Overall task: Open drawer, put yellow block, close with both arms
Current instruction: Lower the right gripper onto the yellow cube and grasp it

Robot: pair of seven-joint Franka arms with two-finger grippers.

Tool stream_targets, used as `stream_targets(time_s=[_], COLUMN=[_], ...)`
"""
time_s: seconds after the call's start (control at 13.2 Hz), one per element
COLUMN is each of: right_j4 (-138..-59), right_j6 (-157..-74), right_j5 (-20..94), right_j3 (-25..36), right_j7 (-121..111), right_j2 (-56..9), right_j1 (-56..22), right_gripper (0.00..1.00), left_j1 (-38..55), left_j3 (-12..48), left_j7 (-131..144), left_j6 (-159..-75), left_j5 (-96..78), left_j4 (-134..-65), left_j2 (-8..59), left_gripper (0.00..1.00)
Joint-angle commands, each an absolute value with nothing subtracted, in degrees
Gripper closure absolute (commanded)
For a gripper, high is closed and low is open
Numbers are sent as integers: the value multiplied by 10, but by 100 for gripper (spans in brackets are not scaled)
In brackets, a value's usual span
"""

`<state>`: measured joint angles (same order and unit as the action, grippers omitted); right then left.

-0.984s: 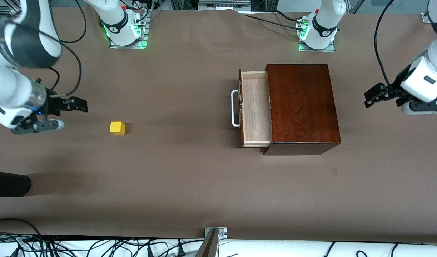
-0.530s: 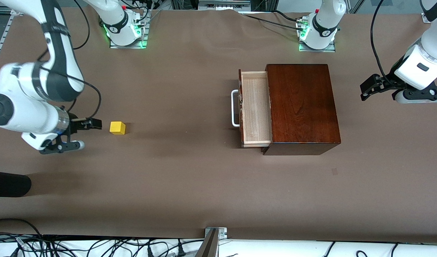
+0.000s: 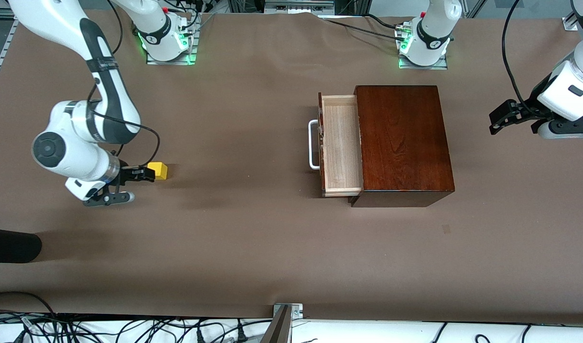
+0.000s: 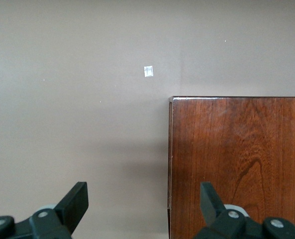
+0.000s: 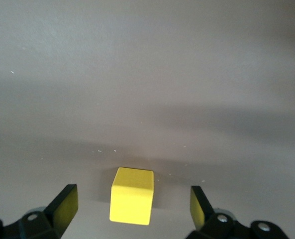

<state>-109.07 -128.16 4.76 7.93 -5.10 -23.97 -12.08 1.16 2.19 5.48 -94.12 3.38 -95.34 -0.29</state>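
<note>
While on the table, yellow block (image 5: 132, 201) below spread right jaws; left jaws also spread.

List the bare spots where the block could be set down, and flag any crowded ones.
The drawer stands open, its tray bare. Bare table runs between the yellow block and the drawer's handle, and nearer the front camera. Tightest spot: the open right gripper above the block. The open left gripper hangs past the wooden box at the left arm's end.

Yellow block (image 3: 157, 170) on the table (image 3: 253, 238) — toward the right arm's end; drawer (image 3: 340, 145) well apart.
</note>
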Motion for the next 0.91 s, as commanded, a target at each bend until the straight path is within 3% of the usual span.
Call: stream_targets(time_s=[0.0,0.83], right_j4=[-1152,-1230], right_j6=[-1337,-1407], right_j5=[57,57], right_j3=[62,62], right_j7=[-9,-10], right_j2=[-220,-212], right_j1=[-124,-121], right_gripper=[0,0], left_j1=[18,16], left_j3=[15,21], left_j7=[47,47], left_j6=[-927,-927], left_j5=[23,21], left_j4=[-959,-955], left_j2=[-11,-9], left_gripper=[0,0])
